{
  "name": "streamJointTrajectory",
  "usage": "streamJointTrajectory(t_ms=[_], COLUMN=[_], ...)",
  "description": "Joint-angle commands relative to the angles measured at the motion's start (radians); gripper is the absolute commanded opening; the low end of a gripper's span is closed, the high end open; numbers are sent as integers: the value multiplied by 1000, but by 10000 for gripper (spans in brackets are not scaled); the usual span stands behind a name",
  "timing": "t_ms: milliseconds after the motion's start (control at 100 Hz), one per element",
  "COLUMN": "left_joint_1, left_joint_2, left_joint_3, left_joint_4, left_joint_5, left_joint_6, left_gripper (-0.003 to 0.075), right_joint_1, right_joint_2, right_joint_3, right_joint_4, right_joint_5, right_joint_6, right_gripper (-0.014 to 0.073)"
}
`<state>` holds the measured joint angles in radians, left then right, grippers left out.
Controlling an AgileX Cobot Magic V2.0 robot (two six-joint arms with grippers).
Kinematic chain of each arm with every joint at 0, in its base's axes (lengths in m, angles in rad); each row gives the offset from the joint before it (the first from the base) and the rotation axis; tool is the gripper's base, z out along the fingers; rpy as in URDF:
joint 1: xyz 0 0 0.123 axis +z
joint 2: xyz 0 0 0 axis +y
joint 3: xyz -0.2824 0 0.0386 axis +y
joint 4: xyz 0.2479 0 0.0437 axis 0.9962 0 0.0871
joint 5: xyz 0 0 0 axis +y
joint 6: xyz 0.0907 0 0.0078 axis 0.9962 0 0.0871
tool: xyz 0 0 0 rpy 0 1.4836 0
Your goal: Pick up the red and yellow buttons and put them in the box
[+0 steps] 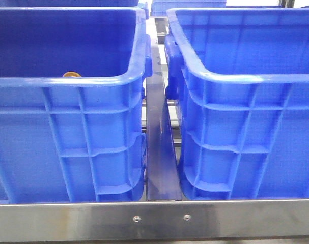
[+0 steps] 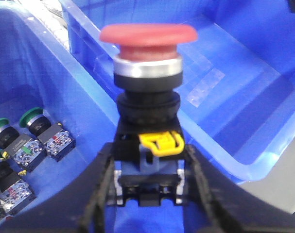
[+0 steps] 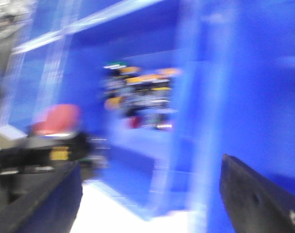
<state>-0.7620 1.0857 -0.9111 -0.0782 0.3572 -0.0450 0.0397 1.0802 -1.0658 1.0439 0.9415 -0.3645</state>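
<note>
The red button (image 2: 147,36) has a domed red cap, a silver collar and a black body with a yellow clip. My left gripper (image 2: 149,180) is shut on its base and holds it upright above the rim between two blue boxes. The box (image 2: 244,107) beyond that rim shows a bare floor. The right wrist view is blurred by motion. In it my right gripper (image 3: 149,194) is open and holds nothing, and the red button (image 3: 57,119) shows off to one side. Yellow buttons (image 3: 140,94) lie in a heap in a blue bin. Neither gripper shows in the front view.
Two tall blue crates, the left crate (image 1: 67,147) and the right crate (image 1: 246,137), fill the front view, with a narrow metal gap (image 1: 162,152) between them. An orange-yellow cap (image 1: 71,74) peeks over the left crate's rim. Green buttons (image 2: 21,141) lie in the bin beside the held button.
</note>
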Motion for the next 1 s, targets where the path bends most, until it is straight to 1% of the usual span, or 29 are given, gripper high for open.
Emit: streamJointTrajectory(t_ms=[0,210,420,710,870,990], left_joint_1=[-7,-7,-7,-7,-7,-7], left_joint_2=[-24,-24,-24,-24,-24,-24], left_joint_3=[-28,-28,-28,-28,-28,-28], left_joint_4=[-4,-4,-4,-4,-4,-4], left_joint_5=[-85,-85,-85,-85,-85,-85], left_joint_6=[-2,-2,-2,-2,-2,-2], left_gripper=[-20,-20,-20,-20,-20,-20], right_joint_1=[44,176,264,346,382,391], right_joint_2=[38,156,261,366,384,385], right_joint_3=[-61,-161,-250,-341,-350,-350], right_joint_4=[144,144,144,144,146,146], right_joint_5=[-11,-27,-51,-59,-60,-60], right_joint_6=[-61,-62,-62,-63,-64,-73], right_gripper=[598,598,598,598,598,597])
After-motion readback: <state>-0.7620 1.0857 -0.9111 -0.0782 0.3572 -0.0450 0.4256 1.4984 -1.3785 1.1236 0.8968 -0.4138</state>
